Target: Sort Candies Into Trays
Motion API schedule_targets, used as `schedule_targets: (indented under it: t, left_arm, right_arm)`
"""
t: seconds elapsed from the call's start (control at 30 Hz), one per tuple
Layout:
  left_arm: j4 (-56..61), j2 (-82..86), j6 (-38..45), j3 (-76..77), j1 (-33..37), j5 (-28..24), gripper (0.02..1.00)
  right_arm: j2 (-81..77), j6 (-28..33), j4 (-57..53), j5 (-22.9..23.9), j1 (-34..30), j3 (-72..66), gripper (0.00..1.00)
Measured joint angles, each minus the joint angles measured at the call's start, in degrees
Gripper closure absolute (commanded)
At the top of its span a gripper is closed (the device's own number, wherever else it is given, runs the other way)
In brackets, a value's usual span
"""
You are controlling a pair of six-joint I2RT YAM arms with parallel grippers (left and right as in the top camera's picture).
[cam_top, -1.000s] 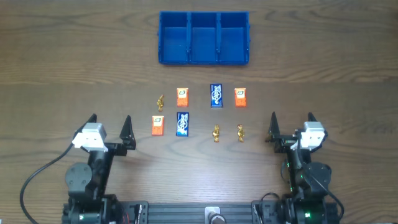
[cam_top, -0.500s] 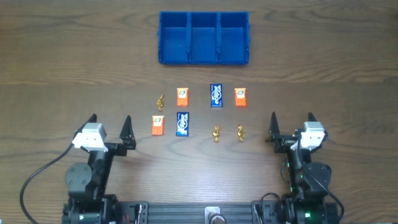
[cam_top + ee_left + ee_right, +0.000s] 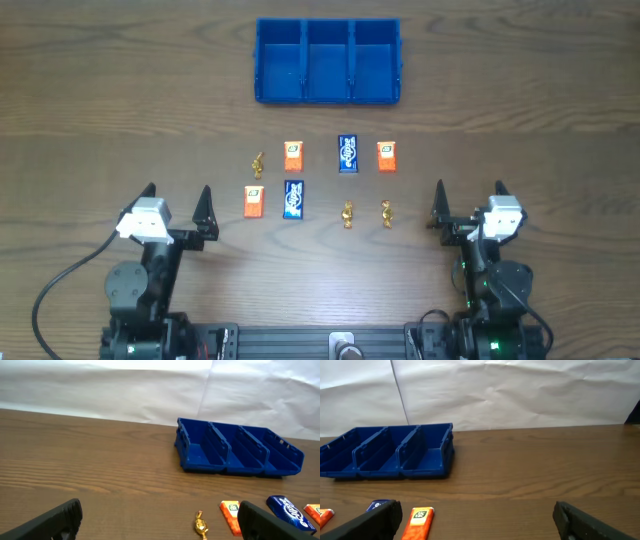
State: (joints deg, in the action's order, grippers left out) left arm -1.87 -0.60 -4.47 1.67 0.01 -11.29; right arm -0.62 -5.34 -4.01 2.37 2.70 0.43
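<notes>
The left gripper (image 3: 177, 190) sits well above the brown wooden table (image 3: 90, 110), jaws spread wide and holding nothing, its inner finger near an orange flat candy packet (image 3: 254, 200). The candies run rightward in two loose rows from a gold twist-wrapped sweet (image 3: 258, 163) past a blue candy packet (image 3: 293, 199) to the far orange packet (image 3: 387, 155). The blue plastic three-compartment tray (image 3: 328, 97) stands well apart beyond them, a band of wood between. The right gripper (image 3: 468, 187), equally wide and holding nothing, hangs near the rightmost gold sweet (image 3: 386, 211).
</notes>
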Motion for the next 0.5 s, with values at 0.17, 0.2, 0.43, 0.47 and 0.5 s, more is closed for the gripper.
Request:
schedule_targets:
  t: [0.17,0.2,0.43,0.47,0.5]
  left_arm:
    - [0.0,0.02,-0.42,0.0,0.0,-0.02,0.018]
    - [-0.33,0.02,-0.66,0.07,-0.02,-0.24,0.018]
    - [-17.68,-11.93,-1.53,15.85,-2.78,-5.57,0.02]
    - [-21.09,-15.15,-1.55,19.52,-2.93,-5.99,0.02]
    - [-24.04,-18.49,-1.6,22.77,-3.04,-6.38,0.018]
  right_arm:
    - [0.0,0.0,0.0,0.0,0.0,0.0,0.003]
    - [0.0,0.0,0.0,0.0,0.0,0.0,0.003]
    - [0.02,0.0,-0.02,0.09,0.0,0.0,0.003]
    - [0.0,0.02,0.02,0.17,0.0,0.0,0.003]
    - [0.09,0.02,0.02,0.22,0.0,0.0,0.003]
